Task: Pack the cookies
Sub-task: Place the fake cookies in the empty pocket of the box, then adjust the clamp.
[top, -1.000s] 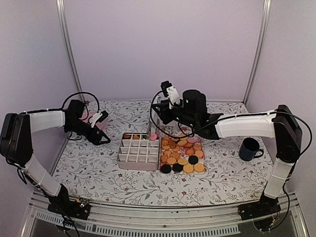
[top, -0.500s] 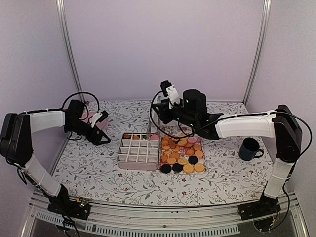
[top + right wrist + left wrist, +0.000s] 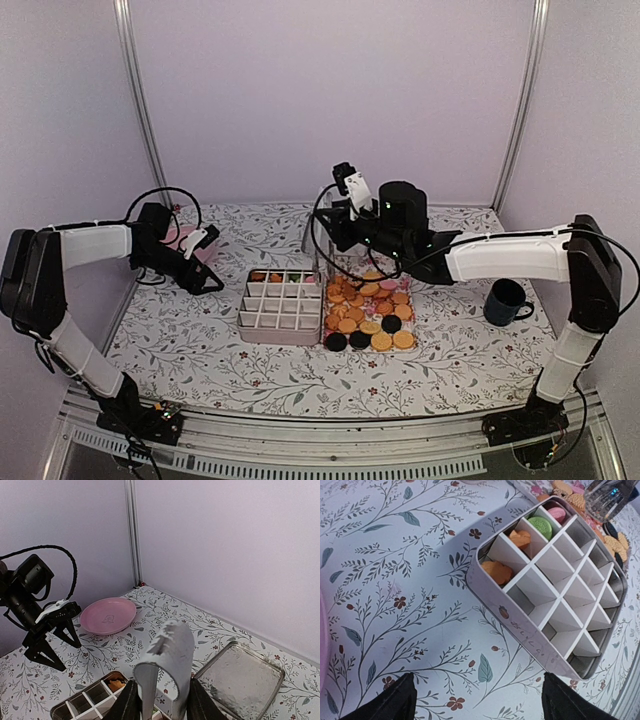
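From above, the small round orange, black and pink cookies (image 3: 368,312) lie just under and in front of the right tool (image 3: 333,230), next to the white box of little squares (image 3: 275,335). The left tool (image 3: 208,262) is far away. Left wrist: its fingers stand wide apart, empty. Right wrist: the right tool pinches bent silver tongs (image 3: 167,665).

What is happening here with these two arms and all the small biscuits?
The robot is packing cookies from the heap on the table into a divided box beside it. The right gripper is closed on metal tongs, raised near the box's back row. That row already holds four cookies: two orange, one green and one pink. The other cells look empty. The left gripper hangs open at the left side, holding nothing.
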`<state>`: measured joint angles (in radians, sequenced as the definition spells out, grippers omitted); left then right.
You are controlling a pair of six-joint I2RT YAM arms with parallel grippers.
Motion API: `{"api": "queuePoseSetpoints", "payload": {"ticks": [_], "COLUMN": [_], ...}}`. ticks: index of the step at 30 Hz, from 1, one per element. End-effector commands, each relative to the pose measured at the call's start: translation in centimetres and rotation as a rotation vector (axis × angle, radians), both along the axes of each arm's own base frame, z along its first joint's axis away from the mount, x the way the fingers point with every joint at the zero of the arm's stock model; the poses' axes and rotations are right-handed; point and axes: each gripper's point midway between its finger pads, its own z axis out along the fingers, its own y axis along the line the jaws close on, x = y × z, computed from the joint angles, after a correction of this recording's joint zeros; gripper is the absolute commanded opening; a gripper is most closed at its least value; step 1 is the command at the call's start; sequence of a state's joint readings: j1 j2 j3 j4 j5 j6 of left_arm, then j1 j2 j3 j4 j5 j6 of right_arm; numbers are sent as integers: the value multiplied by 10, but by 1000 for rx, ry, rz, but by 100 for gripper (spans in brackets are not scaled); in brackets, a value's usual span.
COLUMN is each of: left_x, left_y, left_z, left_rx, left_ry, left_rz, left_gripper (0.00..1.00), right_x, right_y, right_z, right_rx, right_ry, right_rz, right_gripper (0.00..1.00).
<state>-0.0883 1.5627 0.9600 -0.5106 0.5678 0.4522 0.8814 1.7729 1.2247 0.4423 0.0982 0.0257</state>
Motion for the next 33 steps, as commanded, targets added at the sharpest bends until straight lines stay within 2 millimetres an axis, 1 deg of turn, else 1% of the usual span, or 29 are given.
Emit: {"api": "queuePoseSetpoints", "payload": {"ticks": [1, 6, 12, 13, 16, 19, 21, 22, 25, 28, 30, 33], "left_x": [0, -2, -11, -13, -17, -20, -24, -26, -33, -42, -53, -72], "left_y": [1, -8, -34, -39, -51, -60, -69, -74, -95, -119, -134, -153], "left_z": [7, 20, 36, 38, 43, 47, 55, 59, 77, 101, 114, 128], "left_rx": [-7, -51, -80, -88, -101, -125, -161, -177, -240, -327, -386, -465], "left_ry": [-28, -37, -51, -50, -51, -42, -38, -37, -37, -38, -28, -5], "left_rz": [-3, -36, -132, -152, -191, -224, -259, -278, -353, -448, -512, -610], "left_gripper": [87, 87, 89, 89, 89, 89, 89, 90, 90, 92, 95, 96], "right_x": [-10, -26, -52, -58, -68, -75, -77, -78, -80, -85, -91, -95], "right_y": [-30, -47, -73, -79, -89, -93, -91, -86, -66, -45, -32, -21], "right_z": [53, 48, 32, 32, 19, 7, 5, 9, 25, 42, 54, 69], "right_rx": [88, 100, 123, 131, 124, 120, 130, 139, 171, 213, 239, 282], "right_ry": [-92, -64, -1, 3, 42, 80, 94, 93, 87, 80, 75, 72], "right_rz": [-41, -34, -22, -17, -12, -4, 17, 39, 121, 227, 306, 363], "right_gripper": [30, 30, 30, 30, 30, 30, 30, 30, 30, 30, 31, 31]}}
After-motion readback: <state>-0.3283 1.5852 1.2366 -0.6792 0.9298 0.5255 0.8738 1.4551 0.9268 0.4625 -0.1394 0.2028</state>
